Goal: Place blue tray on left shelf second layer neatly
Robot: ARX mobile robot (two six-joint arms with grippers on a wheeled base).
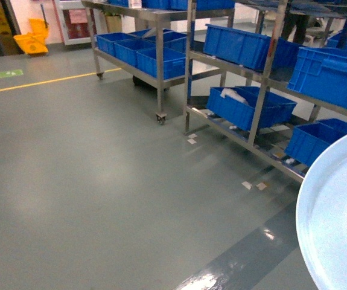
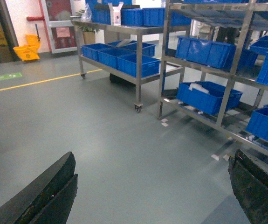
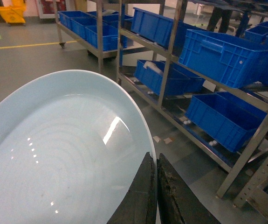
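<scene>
My right tool (image 3: pixel 156 186) is clamped on the blue tray (image 3: pixel 64 149) rim, holding it above the floor (image 1: pixel 101 181), well short of the shelves (image 1: pixel 251 78); my left tool (image 2: pixel 152 191) hangs wide open, holding nothing

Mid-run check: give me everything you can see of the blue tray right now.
The blue tray is pale sky-blue, round and shallow with a raised rim, glossy like plastic, with light glints and faint concentric rings inside. It looks empty. The right gripper pinches its near rim, fingers closed on the edge, holding it off the floor, away from the racks. In the head view only an arc of it shows at lower right. Its underside is hidden.
</scene>
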